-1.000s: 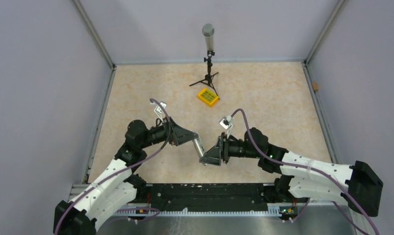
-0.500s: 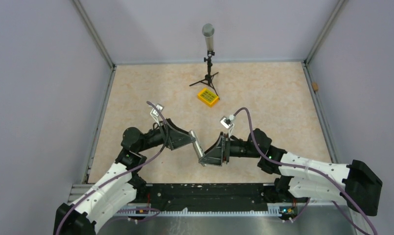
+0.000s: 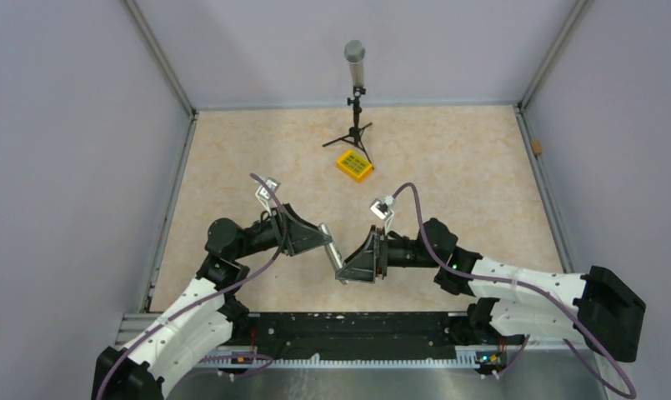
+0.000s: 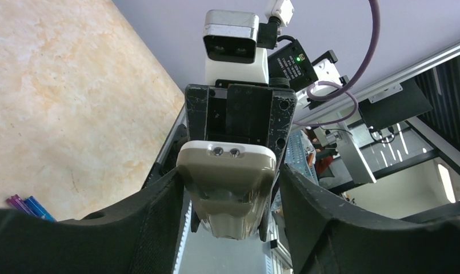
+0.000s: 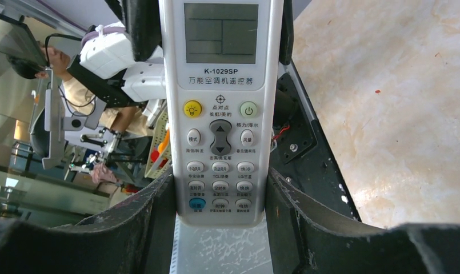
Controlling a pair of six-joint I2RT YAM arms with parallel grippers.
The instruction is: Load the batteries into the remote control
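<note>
The remote control hangs over the worktop, clamped by the right hand. The left hand brackets its screen end, grip unclear. Opposing pulls could drop it. Only the left wrist view shows the batteries, at 8 o'clock.

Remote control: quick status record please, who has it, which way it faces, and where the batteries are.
remote control: off the table, between both arms
right gripper: jaws shut on its button end, button face showing in right wrist view
left gripper: jaws flank its screen end; contact unclear
batteries: lying on the table, not loaded
</note>
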